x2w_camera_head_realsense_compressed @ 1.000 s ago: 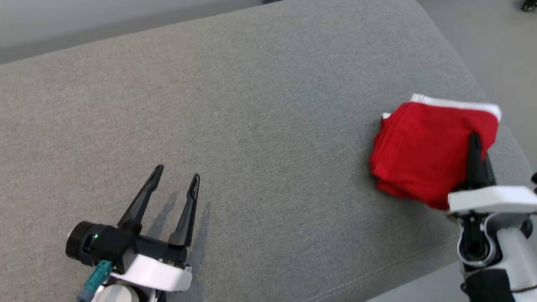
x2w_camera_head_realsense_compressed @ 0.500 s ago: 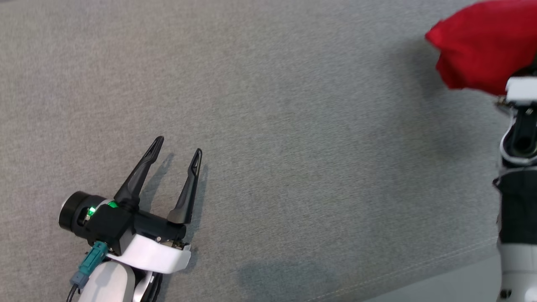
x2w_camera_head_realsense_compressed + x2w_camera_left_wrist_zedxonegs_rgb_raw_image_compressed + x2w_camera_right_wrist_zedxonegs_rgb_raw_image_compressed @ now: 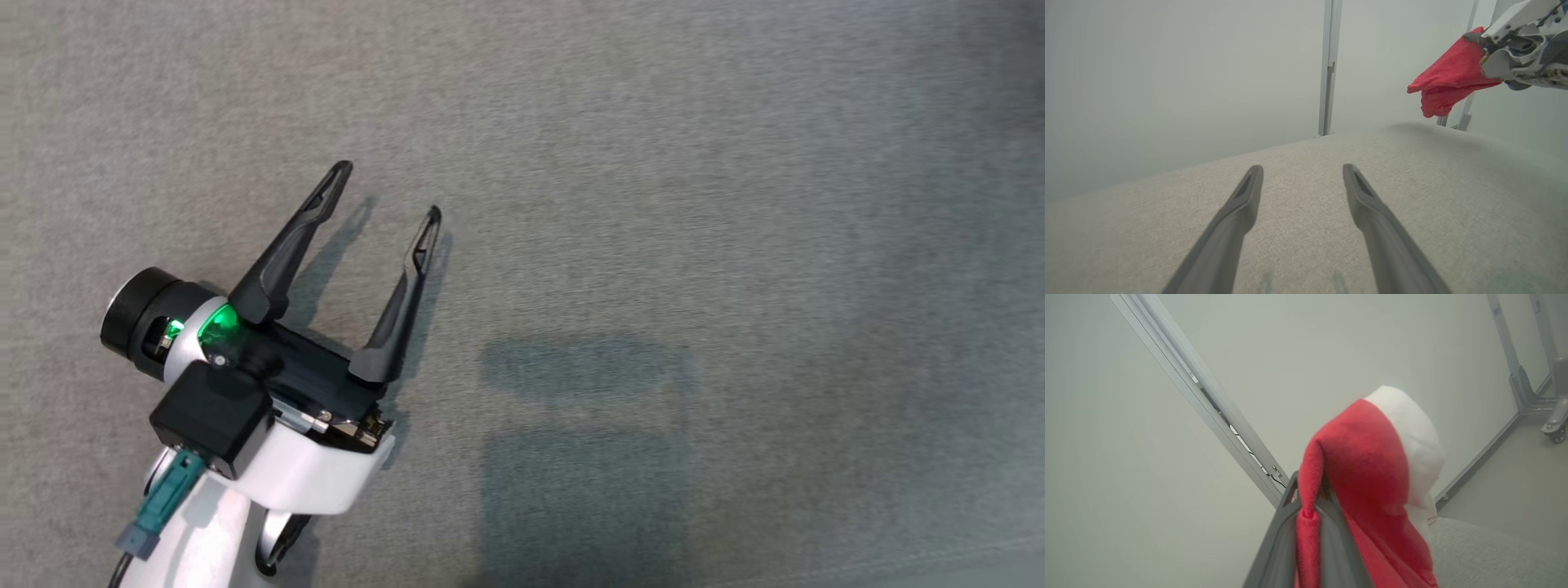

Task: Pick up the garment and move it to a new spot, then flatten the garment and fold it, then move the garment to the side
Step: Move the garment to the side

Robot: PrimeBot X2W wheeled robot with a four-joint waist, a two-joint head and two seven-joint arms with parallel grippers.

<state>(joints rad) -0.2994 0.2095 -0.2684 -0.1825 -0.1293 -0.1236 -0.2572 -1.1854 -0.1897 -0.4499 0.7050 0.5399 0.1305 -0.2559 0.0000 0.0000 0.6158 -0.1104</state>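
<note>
You had the garment (image 3: 1447,79) off the grey cushion (image 3: 653,204) and up in the air, so a pick-up was done and a carry was under way. Your right gripper (image 3: 1310,494) was clamped narrow on a pinch of the red cloth, with the rest draped over and past its fingers. From the left wrist view, the garment hung clear of the surface, well to the right and toward the cushion's far end, touching nothing below it.

Your left gripper (image 3: 388,190) stood wide and empty, low over the near left of the cushion, well apart from the cloth.

I could not settle whether this was the first move to a new spot or the last move aside. Either way, setting it down was left to do.

The garment looked like a compact, bunched bundle of soft red fabric, doubled over the grip, with a white band (image 3: 1419,433) along one edge. It sagged in loose folds rather than hanging flat.
</note>
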